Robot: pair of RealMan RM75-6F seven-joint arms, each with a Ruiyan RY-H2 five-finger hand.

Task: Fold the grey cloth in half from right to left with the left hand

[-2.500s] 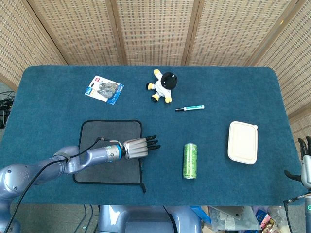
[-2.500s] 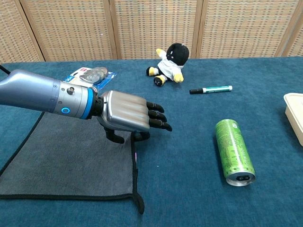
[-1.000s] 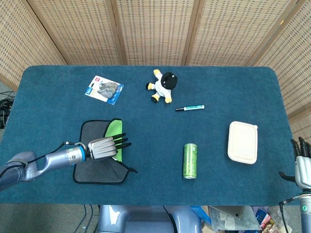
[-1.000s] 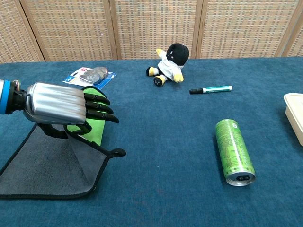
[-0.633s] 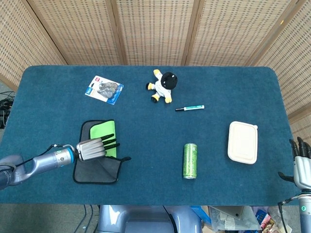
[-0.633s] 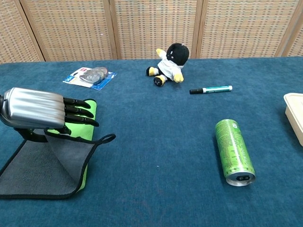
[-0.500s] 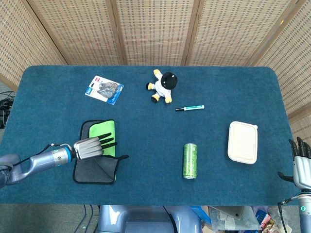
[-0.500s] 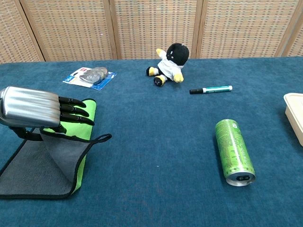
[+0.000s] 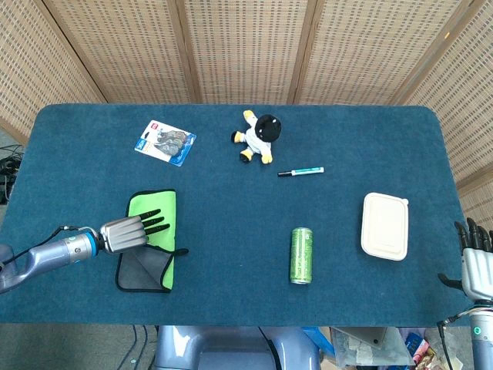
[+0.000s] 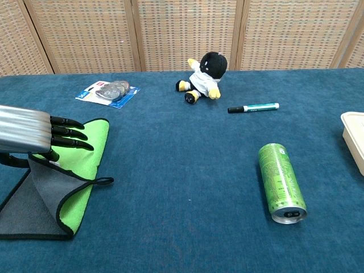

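The soft grey cloth (image 10: 34,196), left of the can (image 9: 301,255) on the blue felt surface (image 9: 231,231), is turned over so its bright green underside is shown. Its lifted edge is gripped by the metallic left hand (image 9: 123,232). The right hand (image 9: 477,262), beyond the can, is empty, fingers apart.

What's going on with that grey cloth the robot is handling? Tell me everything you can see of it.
The grey cloth lies near the front left of the blue table. It looks like soft microfibre: grey on one face, bright green on the other, with a dark bound edge and a small loop at one corner. It is partly folded, its right side turned over to the left so the green face shows on top. The left hand holds the turned-over flap, lifted slightly above the grey layer flat on the table.
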